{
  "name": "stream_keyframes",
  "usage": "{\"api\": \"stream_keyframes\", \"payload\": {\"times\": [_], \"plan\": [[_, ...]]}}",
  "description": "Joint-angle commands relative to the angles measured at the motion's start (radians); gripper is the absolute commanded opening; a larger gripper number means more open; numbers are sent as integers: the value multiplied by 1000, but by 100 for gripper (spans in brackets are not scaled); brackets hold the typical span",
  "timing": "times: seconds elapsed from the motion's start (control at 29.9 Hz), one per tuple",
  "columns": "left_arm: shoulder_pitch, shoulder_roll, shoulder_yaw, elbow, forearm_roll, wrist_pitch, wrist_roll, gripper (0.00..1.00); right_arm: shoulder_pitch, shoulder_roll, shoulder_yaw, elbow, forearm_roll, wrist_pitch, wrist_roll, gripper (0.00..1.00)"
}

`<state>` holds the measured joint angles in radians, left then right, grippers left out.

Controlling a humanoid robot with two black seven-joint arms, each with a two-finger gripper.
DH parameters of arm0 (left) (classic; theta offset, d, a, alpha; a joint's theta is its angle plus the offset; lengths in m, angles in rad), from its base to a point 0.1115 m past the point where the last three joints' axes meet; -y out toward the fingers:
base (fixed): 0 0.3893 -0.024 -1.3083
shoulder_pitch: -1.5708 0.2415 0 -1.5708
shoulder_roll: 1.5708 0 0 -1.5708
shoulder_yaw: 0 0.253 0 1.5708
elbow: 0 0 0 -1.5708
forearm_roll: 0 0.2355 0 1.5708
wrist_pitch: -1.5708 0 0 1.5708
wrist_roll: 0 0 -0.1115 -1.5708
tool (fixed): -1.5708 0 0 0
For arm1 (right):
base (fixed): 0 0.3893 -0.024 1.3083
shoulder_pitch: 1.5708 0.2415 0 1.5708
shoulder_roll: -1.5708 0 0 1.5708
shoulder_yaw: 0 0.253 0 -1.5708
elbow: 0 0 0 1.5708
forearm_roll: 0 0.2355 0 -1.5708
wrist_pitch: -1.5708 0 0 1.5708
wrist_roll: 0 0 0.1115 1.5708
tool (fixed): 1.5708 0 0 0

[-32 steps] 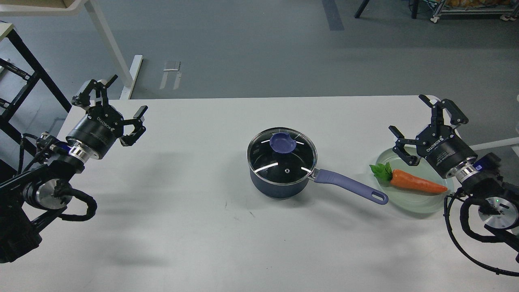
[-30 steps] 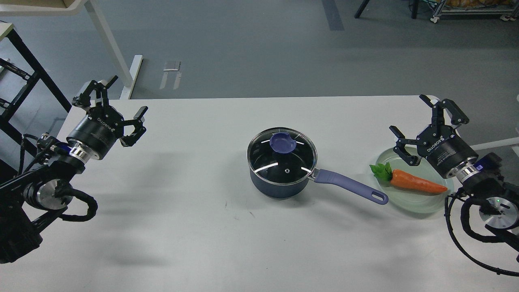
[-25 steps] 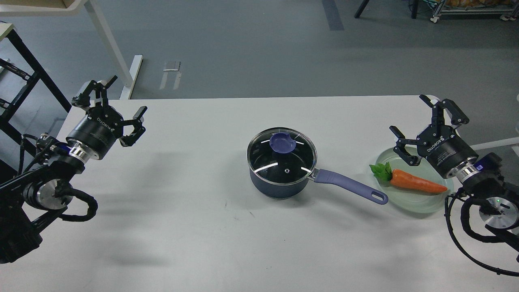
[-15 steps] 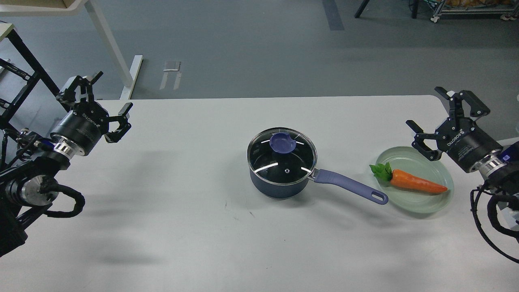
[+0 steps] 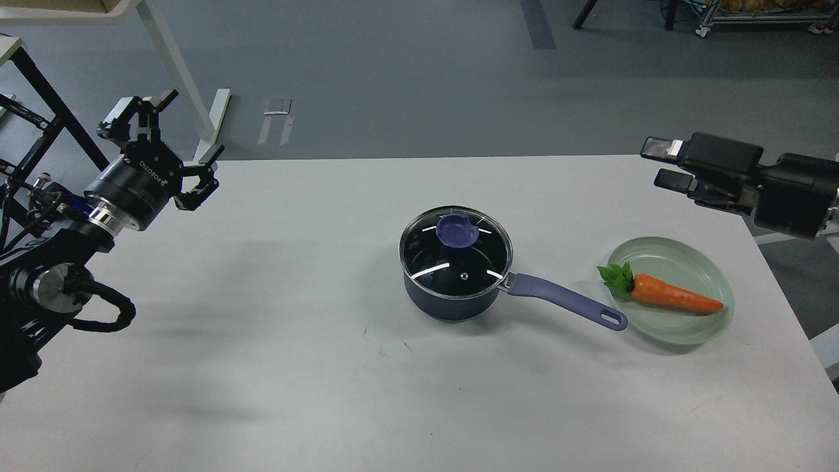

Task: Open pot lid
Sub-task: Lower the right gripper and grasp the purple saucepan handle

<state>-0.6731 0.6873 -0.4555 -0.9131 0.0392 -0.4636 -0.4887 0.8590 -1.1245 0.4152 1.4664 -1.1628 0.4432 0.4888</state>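
Note:
The small dark blue pot [image 5: 446, 298] stands at the middle of the white table [image 5: 262, 341], its long lavender handle [image 5: 565, 302] pointing right. The clear glass lid [image 5: 452, 259] with its purple-blue knob [image 5: 457, 231] sits closed on the pot. My left gripper [image 5: 168, 141] is open and empty, raised over the table's far left corner, far from the pot. My right gripper [image 5: 663, 163] is open and empty, turned sideways and pointing left above the far right edge, well right of the lid.
A pale green glass plate [image 5: 685, 261] with a toy carrot [image 5: 674, 295] lies just right of the handle's end. A black frame [image 5: 39, 92] and a white table leg [image 5: 177, 72] stand behind the left corner.

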Motion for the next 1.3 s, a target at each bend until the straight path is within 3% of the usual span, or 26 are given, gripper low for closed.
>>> {"api": "stream_keyframes", "payload": {"times": [0.0, 0.27, 0.47, 0.8, 0.97, 1.27], "plan": [[-8, 0, 0, -6, 2, 0, 0, 99, 50, 3, -41, 66, -292, -1, 0, 100], [-10, 0, 0, -21, 4, 0, 0, 99, 227, 84, -341, 72, -639, -73, 0, 99], [-10, 0, 0, -30, 4, 3, 0, 99, 325, 202, -496, -6, -666, -106, 0, 99], [-16, 1, -2, -59, 34, 3, 0, 99, 324, 305, -570, -66, -667, -127, 0, 95], [-29, -5, 0, -67, 57, 8, 0, 99, 325, 351, -613, -106, -678, -167, 0, 89], [-40, -6, -2, -69, 123, 13, 0, 99, 324, 379, -624, -138, -680, -175, 0, 60]]}}
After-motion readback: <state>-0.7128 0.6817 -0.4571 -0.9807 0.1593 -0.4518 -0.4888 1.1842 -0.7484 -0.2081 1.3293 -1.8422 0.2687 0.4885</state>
